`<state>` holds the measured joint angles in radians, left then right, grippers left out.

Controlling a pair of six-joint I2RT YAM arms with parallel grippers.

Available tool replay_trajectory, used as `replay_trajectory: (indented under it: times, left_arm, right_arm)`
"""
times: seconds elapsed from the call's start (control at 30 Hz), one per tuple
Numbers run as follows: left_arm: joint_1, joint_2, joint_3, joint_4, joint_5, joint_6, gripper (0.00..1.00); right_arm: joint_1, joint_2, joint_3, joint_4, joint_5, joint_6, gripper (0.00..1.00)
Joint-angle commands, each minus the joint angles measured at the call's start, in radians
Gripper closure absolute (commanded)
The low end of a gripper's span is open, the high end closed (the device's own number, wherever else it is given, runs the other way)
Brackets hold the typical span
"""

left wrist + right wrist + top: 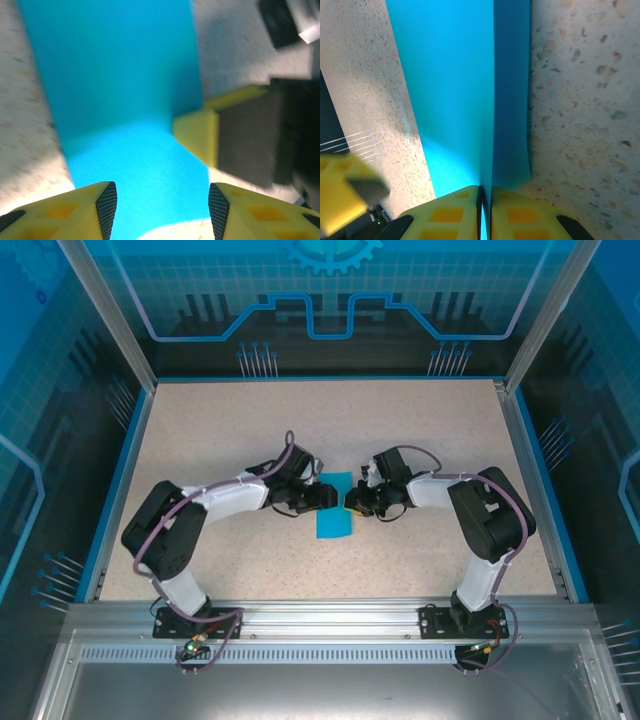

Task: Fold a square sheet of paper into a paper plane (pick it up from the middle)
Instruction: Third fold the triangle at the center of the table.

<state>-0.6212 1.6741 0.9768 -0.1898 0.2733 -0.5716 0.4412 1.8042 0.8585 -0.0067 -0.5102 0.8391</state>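
Only a first fold seems begun: the right gripper [481,196] is clenched on the square sheet of paper [334,522], while the left gripper [162,202] is released over it.

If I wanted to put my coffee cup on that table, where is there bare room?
The far half of the table, between the arms and the back wall, is bare, as is the near strip between the two arm bases. The centre is crowded: the left hand and right hand meet over the blue paper.

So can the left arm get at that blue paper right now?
Probably yes: the left tool hangs open right over the blue paper, nothing between. The right tool, shut on the paper, is close by.
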Motion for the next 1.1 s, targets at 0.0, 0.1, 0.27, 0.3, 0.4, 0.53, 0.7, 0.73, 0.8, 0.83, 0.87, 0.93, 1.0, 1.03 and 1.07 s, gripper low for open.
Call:
replay_trajectory:
  times: [0.0, 0.1, 0.27, 0.3, 0.4, 0.53, 0.7, 0.73, 0.8, 0.83, 0.87, 0.93, 1.0, 1.03, 1.07]
  left_arm:
    - [-0.108, -0.073, -0.036, -0.072, -0.166, 0.166, 0.42]
    - [-0.222, -0.085, -0.041, -0.108, -0.299, 0.231, 0.40]
    - [-0.357, -0.017, 0.012, -0.153, -0.476, 0.305, 0.36]
    - [-0.377, 0.003, 0.029, -0.164, -0.511, 0.312, 0.36]
    - [-0.414, 0.060, 0.076, -0.191, -0.609, 0.312, 0.35]
    - [-0.434, 0.098, 0.103, -0.185, -0.680, 0.309, 0.34]
    - [-0.442, 0.107, 0.116, -0.187, -0.749, 0.299, 0.39]
    - [-0.442, 0.103, 0.114, -0.183, -0.750, 0.301, 0.41]
    - [-0.442, 0.086, 0.103, -0.172, -0.745, 0.308, 0.51]
    - [-0.442, 0.073, 0.095, -0.168, -0.743, 0.310, 0.55]
    - [-0.442, 0.060, 0.086, -0.162, -0.743, 0.313, 0.60]
    - [-0.442, 0.036, 0.071, -0.157, -0.742, 0.318, 0.69]
    - [-0.440, 0.015, 0.059, -0.150, -0.728, 0.326, 0.77]
    - [-0.440, 0.009, 0.056, -0.152, -0.725, 0.326, 0.80]
    - [-0.438, 0.004, 0.056, -0.153, -0.718, 0.327, 0.81]
  right_arm:
    - [-0.015, -0.007, 0.015, -0.042, -0.033, 0.015, 0.87]
    - [-0.015, -0.010, 0.061, -0.086, -0.037, 0.010, 0.87]
    - [-0.018, -0.016, 0.077, -0.119, -0.046, 0.007, 0.87]
    - [-0.017, -0.015, 0.081, -0.120, -0.049, 0.008, 0.87]
    - [-0.019, -0.011, 0.087, -0.129, -0.050, 0.009, 0.87]
    - [-0.019, -0.014, 0.088, -0.132, -0.053, 0.012, 0.87]
    - [-0.019, -0.010, 0.088, -0.144, -0.050, 0.006, 0.86]
    - [-0.020, -0.010, 0.085, -0.144, -0.050, 0.006, 0.86]
    - [-0.020, -0.010, 0.083, -0.145, -0.044, 0.005, 0.86]
    - [-0.021, -0.010, 0.083, -0.149, -0.041, 0.001, 0.85]
    - [-0.023, -0.010, 0.083, -0.155, -0.036, -0.002, 0.85]
    - [-0.023, -0.010, 0.086, -0.163, -0.032, -0.009, 0.84]
    - [-0.023, -0.013, 0.088, -0.168, -0.027, -0.015, 0.83]
    - [-0.024, -0.014, 0.089, -0.171, -0.027, -0.018, 0.83]
    - [-0.025, -0.014, 0.089, -0.175, -0.027, -0.021, 0.82]
